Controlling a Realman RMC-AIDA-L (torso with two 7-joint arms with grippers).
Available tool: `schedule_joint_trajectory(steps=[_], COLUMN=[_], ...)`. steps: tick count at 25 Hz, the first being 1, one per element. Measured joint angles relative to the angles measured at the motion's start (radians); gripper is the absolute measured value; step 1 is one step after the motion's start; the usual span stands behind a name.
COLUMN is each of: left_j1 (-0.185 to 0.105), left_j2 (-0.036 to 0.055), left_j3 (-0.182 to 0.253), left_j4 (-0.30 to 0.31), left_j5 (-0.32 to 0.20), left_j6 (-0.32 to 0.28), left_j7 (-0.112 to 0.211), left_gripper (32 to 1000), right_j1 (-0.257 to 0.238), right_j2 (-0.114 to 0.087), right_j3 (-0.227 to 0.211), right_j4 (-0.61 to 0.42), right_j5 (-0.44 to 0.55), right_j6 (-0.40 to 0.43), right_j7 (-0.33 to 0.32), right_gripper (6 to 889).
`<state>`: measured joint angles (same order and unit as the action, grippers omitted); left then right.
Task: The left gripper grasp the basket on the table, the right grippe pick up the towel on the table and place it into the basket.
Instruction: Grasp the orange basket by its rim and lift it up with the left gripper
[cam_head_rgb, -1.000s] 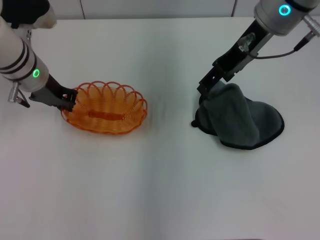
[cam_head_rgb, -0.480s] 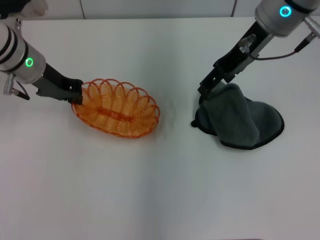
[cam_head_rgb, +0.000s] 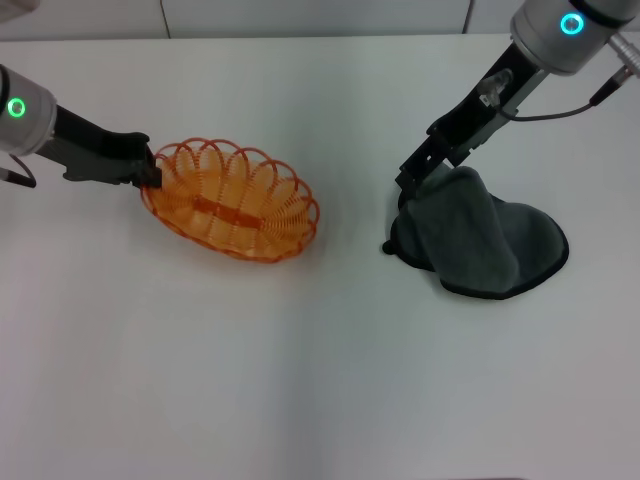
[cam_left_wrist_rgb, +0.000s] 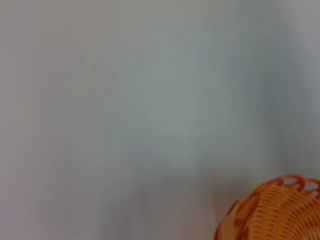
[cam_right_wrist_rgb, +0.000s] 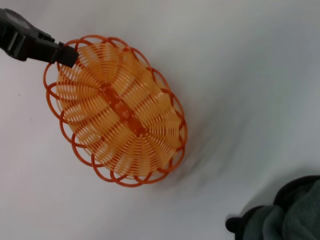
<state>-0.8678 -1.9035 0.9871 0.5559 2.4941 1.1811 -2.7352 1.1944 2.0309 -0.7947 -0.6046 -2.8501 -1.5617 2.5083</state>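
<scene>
Orange wire basket, one only, hangs left of centre just above the white counter, its left rim end pinched in the left claw.
One dark grey-green towel lies well apart to the right, bunched, its near edge clamped by the right claw; the fingertips are buried in cloth.

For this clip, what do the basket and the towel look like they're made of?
The basket, gripped at its rim by the left gripper, looks like moulded plastic: uniform orange, slightly translucent thin ribs, smooth looped rim, though coated wire can't be ruled out. The towel, pinched at one edge by the right gripper, looks like soft matte cloth, perhaps microfibre: it folds limply and has a darker stitched border.
</scene>
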Motion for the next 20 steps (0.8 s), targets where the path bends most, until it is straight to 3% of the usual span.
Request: schedule_joint_trajectory(steps=[6,11,19,20], left_j1=[0.033,0.067,0.100,0.100], left_j2=[0.0338,0.0726,0.1085,0.1085], left_j3=[-0.011,-0.020,-0.061,-0.061], left_j4=[0.000,-0.020,-0.024,-0.024], left_j5=[-0.108,-0.232,-0.309,-0.309], left_j6=[0.009,0.026,0.095,0.095], left_j7=[0.030,0.063,0.096,0.096], left_gripper=[99,99,99,99], right_j1=[-0.003,-0.005,-0.017,-0.018], right_j2=[0.000,-0.001,-0.006,-0.006], right_j3=[0.000,0.000,0.002,0.002], right_j4=[0.000,0.001,-0.003,-0.003], right_j5=[0.000,0.024,0.039,0.039], right_j6=[0.000,0.000,-0.007,-0.009], right_j7=[0.000,-0.001,-0.002,-0.002], right_gripper=[864,863,863,863])
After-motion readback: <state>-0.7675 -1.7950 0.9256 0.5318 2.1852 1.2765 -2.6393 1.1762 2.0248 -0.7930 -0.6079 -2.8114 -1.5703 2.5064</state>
